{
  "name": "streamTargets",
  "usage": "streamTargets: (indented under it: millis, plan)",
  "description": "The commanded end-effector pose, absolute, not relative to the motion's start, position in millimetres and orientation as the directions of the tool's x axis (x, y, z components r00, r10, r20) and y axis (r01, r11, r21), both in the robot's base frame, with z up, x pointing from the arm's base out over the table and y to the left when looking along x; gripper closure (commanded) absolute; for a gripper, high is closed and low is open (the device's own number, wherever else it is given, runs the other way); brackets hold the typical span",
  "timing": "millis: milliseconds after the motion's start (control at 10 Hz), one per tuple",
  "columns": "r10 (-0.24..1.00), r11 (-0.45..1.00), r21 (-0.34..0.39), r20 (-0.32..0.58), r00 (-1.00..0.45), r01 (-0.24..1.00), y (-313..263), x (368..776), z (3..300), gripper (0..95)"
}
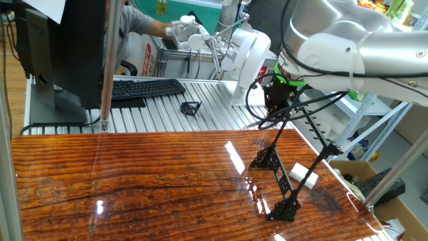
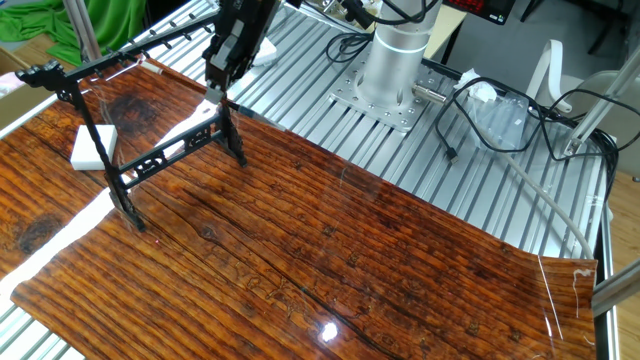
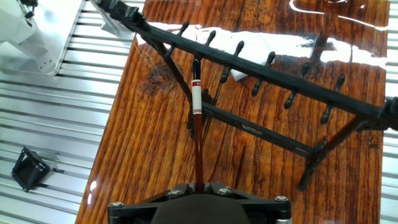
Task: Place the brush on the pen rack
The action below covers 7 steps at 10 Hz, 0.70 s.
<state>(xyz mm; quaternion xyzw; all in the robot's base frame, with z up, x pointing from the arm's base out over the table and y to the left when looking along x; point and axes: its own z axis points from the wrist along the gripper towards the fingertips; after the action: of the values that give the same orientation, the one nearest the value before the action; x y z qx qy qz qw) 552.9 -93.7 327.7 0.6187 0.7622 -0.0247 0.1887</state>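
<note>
The brush (image 3: 198, 130) is a thin dark reddish stick with a white band and a black tip. My gripper (image 3: 199, 185) is shut on its lower end, and the brush points away from the hand with its tip at the top rail of the pen rack (image 3: 267, 73), among the hooks. The rack is a long black frame with a row of hooks and a lower bar; it stands on the wooden table in one fixed view (image 1: 284, 167) and the other fixed view (image 2: 150, 160). My gripper (image 1: 275, 94) hangs over the rack's far end (image 2: 225, 55).
A white eraser-like block (image 2: 95, 146) lies beside the rack on the wood. A small black wire frame (image 1: 190, 107) sits on the ribbed metal surface (image 3: 56, 124), also in the hand view (image 3: 28, 169). A keyboard (image 1: 144, 87) and the robot base (image 2: 385, 75) stand behind.
</note>
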Motion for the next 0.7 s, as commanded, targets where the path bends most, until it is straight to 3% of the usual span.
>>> streamTargets:
  millis: [100,700]
  plan:
    - [0.932,0.237,0.196,-0.322,-0.166,0.951,-94.0,552.2,327.7,95.0]
    - [0.935,0.239,0.192,-0.312,-0.171,0.952,-95.5,562.2,332.1,95.0]
